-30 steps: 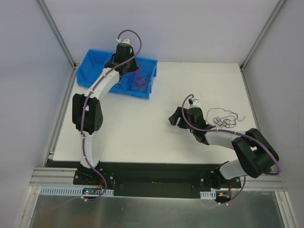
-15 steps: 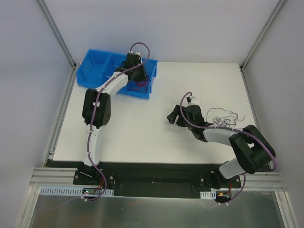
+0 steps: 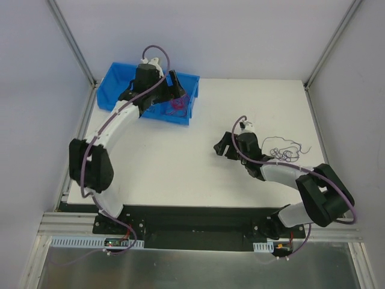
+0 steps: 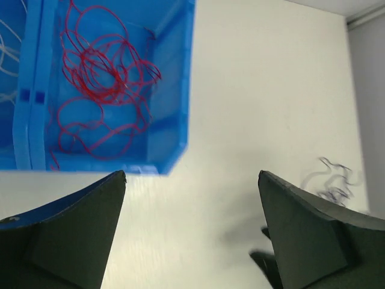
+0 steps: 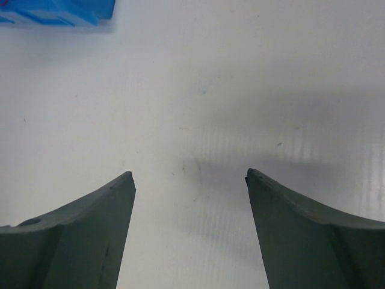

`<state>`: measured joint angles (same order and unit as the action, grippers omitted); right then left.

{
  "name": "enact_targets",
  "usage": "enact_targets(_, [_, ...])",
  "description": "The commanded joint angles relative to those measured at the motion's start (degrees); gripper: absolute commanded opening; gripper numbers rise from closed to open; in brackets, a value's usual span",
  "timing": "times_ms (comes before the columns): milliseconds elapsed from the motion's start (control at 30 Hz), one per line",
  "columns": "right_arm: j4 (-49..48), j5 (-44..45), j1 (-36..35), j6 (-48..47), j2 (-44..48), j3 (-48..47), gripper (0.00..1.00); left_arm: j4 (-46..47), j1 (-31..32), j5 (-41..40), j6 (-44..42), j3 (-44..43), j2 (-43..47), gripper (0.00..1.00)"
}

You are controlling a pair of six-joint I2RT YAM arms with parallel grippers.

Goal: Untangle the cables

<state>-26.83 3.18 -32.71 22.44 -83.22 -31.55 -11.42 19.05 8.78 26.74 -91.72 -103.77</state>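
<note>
Pale grey walls (image 3: 240,36) with metal corner posts close in the white bench (image 3: 180,168) on three sides. Its matte top is bare apart from the items below, so there is free room in the middle.

A blue plastic bin with divided compartments (image 3: 117,90) sits at the far left corner of the bench. The left arm reaches over it, and the left gripper (image 3: 173,90) hangs above the bin's right end. Its fingers are spread wide with nothing between them. The right gripper (image 3: 219,147) is low over the middle of the bench, also spread and empty, and it points left.

The cables lie in separate lots:
- **Red wires:** a tangle of thin red curly wires (image 4: 99,78) fills the bin's right compartment, ahead and to the left of the left gripper's tips, with its long axis along the compartment.
- **White wires:** a few show in the next compartment (image 4: 6,36).
- **Dark purple wires:** a loose bunch (image 3: 283,147) lies on the bench behind the right gripper, just beside that forearm and spread sideways.

The right arm looks nearer the purple bunch, but it would have to turn back to reach it.
</note>
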Motion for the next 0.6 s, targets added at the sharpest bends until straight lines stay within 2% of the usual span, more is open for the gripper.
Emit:
enact_targets(0, [6.06, 3.41, 4.39, 1.46, 7.79, 0.79, 0.78, 5.42, 0.37, 6.94, 9.72, 12.50, 17.34, 0.91])
enact_targets(133, [20.82, 4.47, 15.36, 1.12, 14.48, 0.53, 0.79, 11.06, 2.83, 15.89, 10.70, 27.44, 28.77, 0.91])
enact_targets(233, [28.22, -4.47, 26.08, -2.30, 17.12, 0.35, 0.80, 11.24, 2.93, 28.18, 6.67, 33.96, 33.36, 0.92])
enact_targets(300, [33.22, -5.90, 32.33, -3.97, 18.26, -0.26, 0.80, 8.89, 2.92, 34.96, 2.02, 35.90, 34.85, 0.92])
enact_targets(433, [39.73, -0.57, 38.59, -8.45, 19.77, -1.93, 0.80, 4.48, 2.92, 39.56, -4.05, 38.02, 38.19, 0.93])
enact_targets(567, [45.37, 3.40, 40.79, -11.71, 14.51, -6.06, 0.79, 2.19, 2.92, 38.61, -9.16, 39.95, 41.80, 0.94])
